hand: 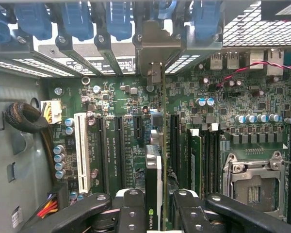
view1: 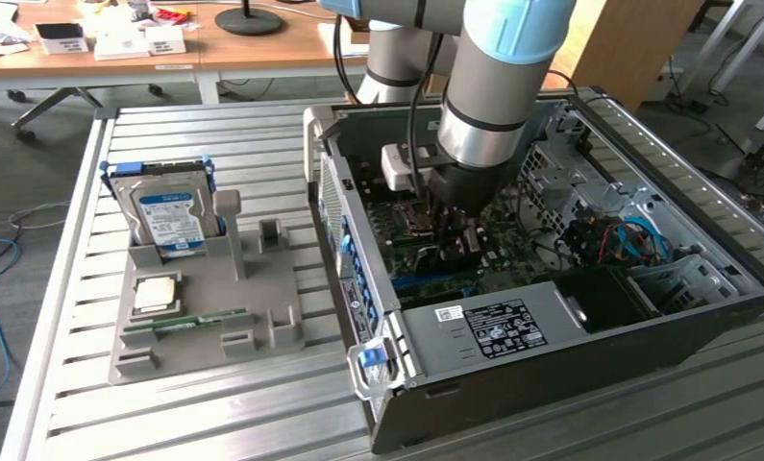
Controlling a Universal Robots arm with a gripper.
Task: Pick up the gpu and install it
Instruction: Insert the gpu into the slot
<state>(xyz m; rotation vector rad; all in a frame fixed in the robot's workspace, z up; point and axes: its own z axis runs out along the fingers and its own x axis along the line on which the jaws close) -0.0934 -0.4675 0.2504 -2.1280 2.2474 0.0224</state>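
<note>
With the tool [hand: 153, 206] clamped on the gpu [hand: 154, 165], held edge-on over the motherboard [hand: 111, 145], I'd keep it square to the slot and bracket aligned.

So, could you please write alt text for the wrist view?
The gripper holds the gpu edge-on over the green motherboard inside an open computer case, its metal bracket reaching the rear slot openings. A white slot and an empty processor socket flank it.
</note>
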